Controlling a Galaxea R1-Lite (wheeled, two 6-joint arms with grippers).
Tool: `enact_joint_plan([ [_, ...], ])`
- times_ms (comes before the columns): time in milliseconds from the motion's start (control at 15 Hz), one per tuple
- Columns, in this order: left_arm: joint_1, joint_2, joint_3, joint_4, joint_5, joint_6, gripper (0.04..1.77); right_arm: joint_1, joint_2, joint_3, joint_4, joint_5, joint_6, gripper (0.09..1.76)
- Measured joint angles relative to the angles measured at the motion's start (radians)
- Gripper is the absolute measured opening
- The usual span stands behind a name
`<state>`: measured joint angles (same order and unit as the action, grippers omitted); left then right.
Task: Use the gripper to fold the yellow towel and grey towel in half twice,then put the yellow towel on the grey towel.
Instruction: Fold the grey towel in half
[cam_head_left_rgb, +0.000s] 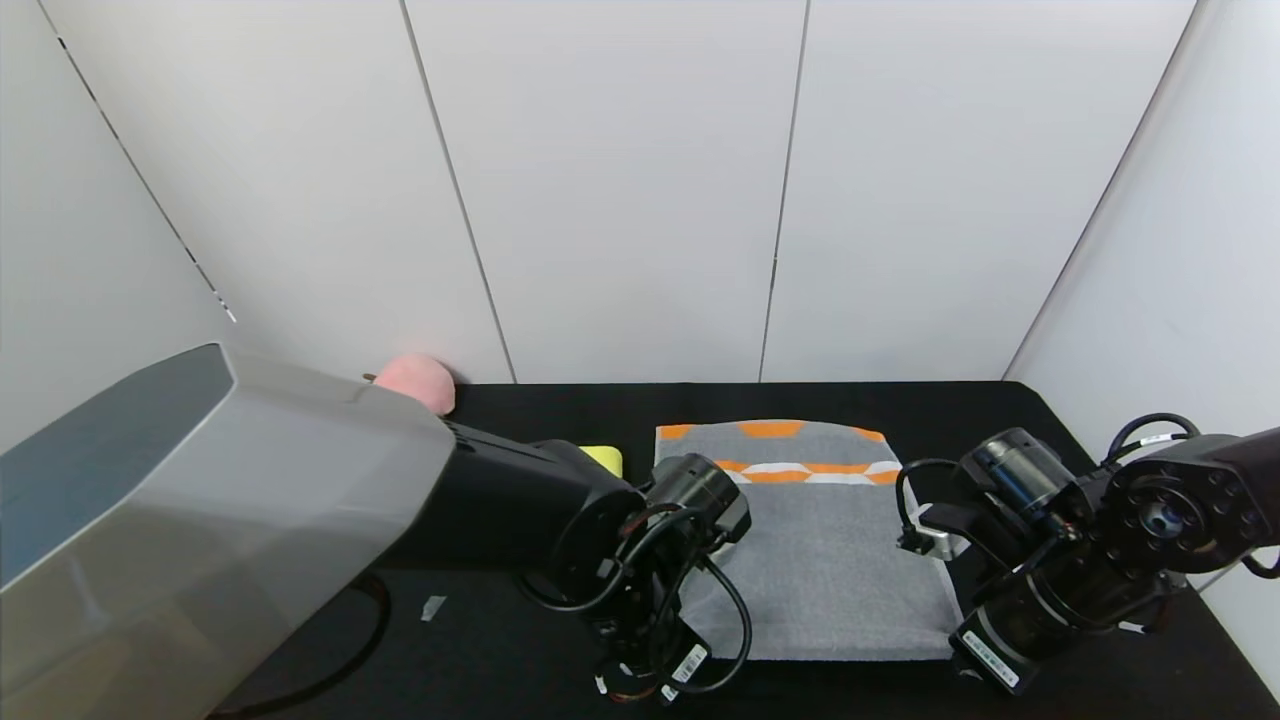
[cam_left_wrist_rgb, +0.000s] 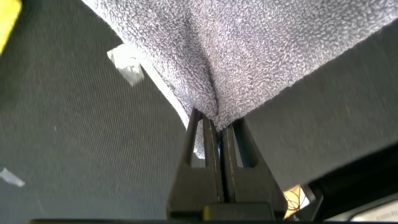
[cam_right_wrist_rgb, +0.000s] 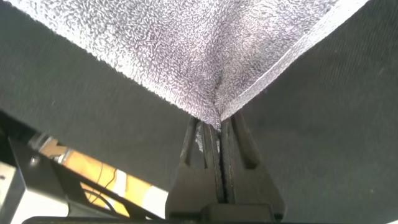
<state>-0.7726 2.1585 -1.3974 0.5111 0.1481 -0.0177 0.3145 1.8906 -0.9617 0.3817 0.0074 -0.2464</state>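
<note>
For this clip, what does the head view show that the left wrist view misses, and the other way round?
Only the head view shows the grey terry towel's orange-and-white band, the pink plush toy at the back of the black table, and the right gripper at the towel's near right corner.
Only the left wrist view shows the left gripper shut on a bunched corner of the towel.
Both show the grey towel, the table and an edge of the bright yellow cloth.
</note>
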Motion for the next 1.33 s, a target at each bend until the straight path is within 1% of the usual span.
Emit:
enact_joint_plan([
  [333, -0.025, -0.083, 0.086, -0.001, 0.002, -0.012, 0.13, 0.004, -0.085, 0.072, -0.001, 0.003, -0.003, 0.13],
  [600, -0.042, -0.134, 0.106, 0.0, 0.014, -0.043, 0.13, 0.002, -0.156, 0.084, 0.0, 0.0, 0.004, 0.13],
  [733, -0.04, -0.152, 0.095, -0.001, 0.019, -0.053, 0.13, -0.005, -0.184, 0.072, 0.0, -0.005, 0.011, 0.13],
  [933, -0.024, -0.173, 0.063, -0.006, 0.023, -0.054, 0.13, -0.011, -0.209, 0.023, -0.001, -0.009, 0.084, 0.13],
  [1000, -0.016, -0.176, 0.04, -0.008, 0.033, -0.063, 0.13, -0.012, -0.212, 0.002, -0.002, -0.013, 0.109, 0.13],
  [1133, -0.005, -0.173, -0.012, -0.007, 0.057, -0.108, 0.13, -0.012, -0.211, -0.039, -0.007, -0.018, 0.165, 0.13],
  [1333, 0.017, -0.145, -0.098, -0.009, 0.089, -0.124, 0.13, -0.015, -0.183, -0.092, -0.013, -0.022, 0.231, 0.13],
])
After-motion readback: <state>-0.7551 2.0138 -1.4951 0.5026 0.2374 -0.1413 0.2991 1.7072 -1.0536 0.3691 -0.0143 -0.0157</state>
